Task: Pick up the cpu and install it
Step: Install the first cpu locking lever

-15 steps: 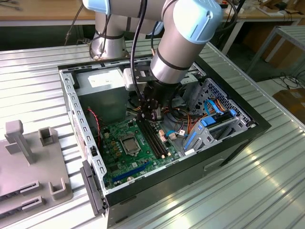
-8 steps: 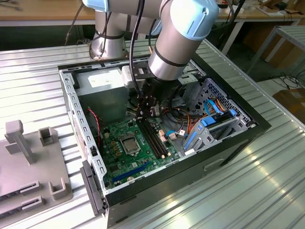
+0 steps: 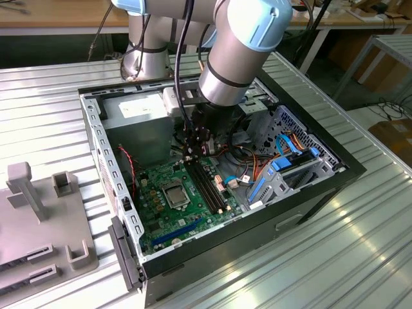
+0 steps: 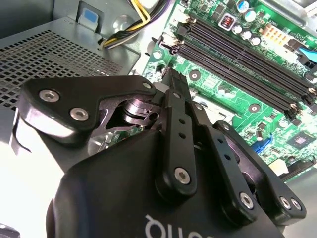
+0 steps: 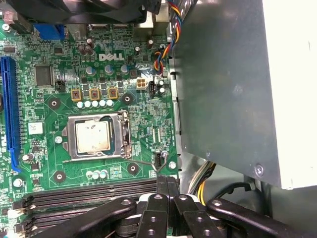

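Gripper (image 5: 167, 186) fingers are together, clamped on nothing, above the black memory slots (image 5: 84, 196) of the green motherboard (image 5: 49, 79); cpu (image 5: 92, 136) lies seated within the metal socket frame (image 5: 125, 136), beside the slots, apart from the gripper; power supply (image 5: 223, 84) stands beside the board.

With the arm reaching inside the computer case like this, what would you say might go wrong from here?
Two risks, as I judge it. The claw hangs low beside the black memory slots, so a sideways move might scrape them. The cpu lies inside the metal socket frame, leaving little room for the fingertips; a slightly off approach could hit the frame or tilt the chip.
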`<move>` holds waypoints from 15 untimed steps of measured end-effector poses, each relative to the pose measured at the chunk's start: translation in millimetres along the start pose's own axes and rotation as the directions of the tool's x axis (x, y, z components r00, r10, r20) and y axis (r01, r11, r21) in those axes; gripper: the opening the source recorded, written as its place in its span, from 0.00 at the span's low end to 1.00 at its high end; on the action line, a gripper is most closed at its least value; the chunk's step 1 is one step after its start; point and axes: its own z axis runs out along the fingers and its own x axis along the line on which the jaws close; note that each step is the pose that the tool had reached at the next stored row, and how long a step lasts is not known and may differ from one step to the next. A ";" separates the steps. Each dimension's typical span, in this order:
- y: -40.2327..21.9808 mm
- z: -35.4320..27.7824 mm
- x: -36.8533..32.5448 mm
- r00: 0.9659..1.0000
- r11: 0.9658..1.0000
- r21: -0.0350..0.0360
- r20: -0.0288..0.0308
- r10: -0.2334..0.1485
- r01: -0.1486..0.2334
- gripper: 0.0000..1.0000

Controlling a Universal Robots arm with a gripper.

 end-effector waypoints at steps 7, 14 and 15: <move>2.5 0.5 -2.1 1.000 1.000 0.000 0.000 0.000 0.000 0.13; 7.0 1.2 -4.3 1.000 1.000 0.000 0.000 0.000 0.000 0.13; 8.2 1.4 -4.3 1.000 1.000 0.000 0.000 0.000 0.000 0.13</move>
